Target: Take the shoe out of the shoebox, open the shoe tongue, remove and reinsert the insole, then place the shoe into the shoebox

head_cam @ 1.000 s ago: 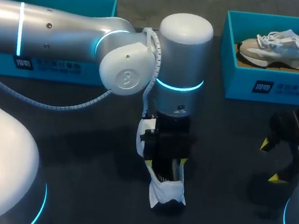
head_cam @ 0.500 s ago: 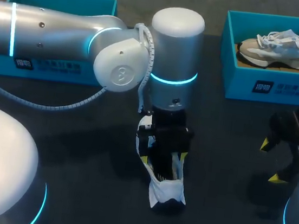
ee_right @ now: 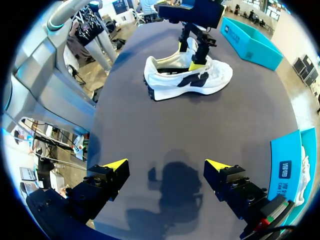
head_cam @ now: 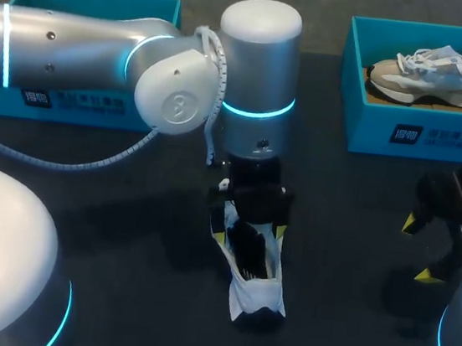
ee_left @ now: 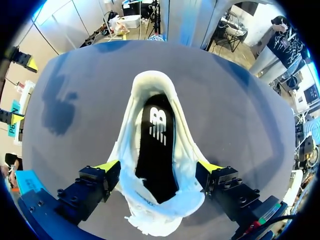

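Note:
A white shoe with black panels (head_cam: 257,293) stands on the dark table near the middle. My left gripper (head_cam: 248,236) hangs over it, open. In the left wrist view its yellow fingertips (ee_left: 107,166) stand either side of the shoe (ee_left: 150,82) around the opening, and the black insole (ee_left: 156,145) lies inside. My right gripper (head_cam: 420,249) stays open at the right, well away from the shoe, with nothing between its fingers. From the right wrist view the shoe (ee_right: 187,75) lies on its sole ahead of the right gripper (ee_right: 165,167), under the left gripper (ee_right: 197,37).
A teal shoebox (head_cam: 455,137) at the back right holds a second grey-and-white shoe (head_cam: 433,71). Another teal box (head_cam: 79,102) sits at the back left, partly hidden by my left arm. Bare table lies between the two grippers.
My left gripper has risen off the shoe and drawn back a little with its arm, its fingers spreading wider. The shoe and the right arm have kept still.

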You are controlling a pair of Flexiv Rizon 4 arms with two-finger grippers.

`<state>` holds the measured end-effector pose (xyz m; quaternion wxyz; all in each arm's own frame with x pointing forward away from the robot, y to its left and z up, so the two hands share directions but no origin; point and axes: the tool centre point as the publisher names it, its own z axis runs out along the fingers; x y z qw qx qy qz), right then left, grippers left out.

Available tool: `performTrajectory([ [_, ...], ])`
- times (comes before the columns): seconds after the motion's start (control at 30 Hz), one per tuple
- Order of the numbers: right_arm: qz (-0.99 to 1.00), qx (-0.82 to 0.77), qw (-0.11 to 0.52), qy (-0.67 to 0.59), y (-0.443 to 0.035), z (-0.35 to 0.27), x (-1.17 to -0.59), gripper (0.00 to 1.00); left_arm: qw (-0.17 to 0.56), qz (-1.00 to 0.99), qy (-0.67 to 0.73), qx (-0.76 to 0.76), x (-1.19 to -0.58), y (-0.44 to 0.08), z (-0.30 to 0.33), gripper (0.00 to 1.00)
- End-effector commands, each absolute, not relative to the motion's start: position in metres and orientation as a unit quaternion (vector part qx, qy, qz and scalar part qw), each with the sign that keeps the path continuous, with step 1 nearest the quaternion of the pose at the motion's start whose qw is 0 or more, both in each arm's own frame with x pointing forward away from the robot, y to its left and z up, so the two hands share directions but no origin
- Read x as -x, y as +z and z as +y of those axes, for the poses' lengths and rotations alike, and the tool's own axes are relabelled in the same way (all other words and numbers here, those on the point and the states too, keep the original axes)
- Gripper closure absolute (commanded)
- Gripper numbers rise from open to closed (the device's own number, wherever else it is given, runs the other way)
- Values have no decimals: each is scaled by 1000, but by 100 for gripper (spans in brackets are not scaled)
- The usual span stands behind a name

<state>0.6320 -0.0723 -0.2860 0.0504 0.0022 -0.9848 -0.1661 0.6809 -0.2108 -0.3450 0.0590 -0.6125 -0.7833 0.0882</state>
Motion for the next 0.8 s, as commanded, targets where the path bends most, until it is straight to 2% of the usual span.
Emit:
performTrajectory([
  [0.03, -985, -2, 49, -165, -287, -72, -631, 0, 58, -783, 86, 613, -685, -338, -208, 0],
  [0.47, -985, -2, 49, -165, -287, -72, -631, 0, 51, -795, 75, 600, -708, -328, -201, 0],
  [0.8, -985, -2, 49, -165, -287, -72, -631, 0, 23, -805, 62, 590, -718, -300, -189, 0],
])
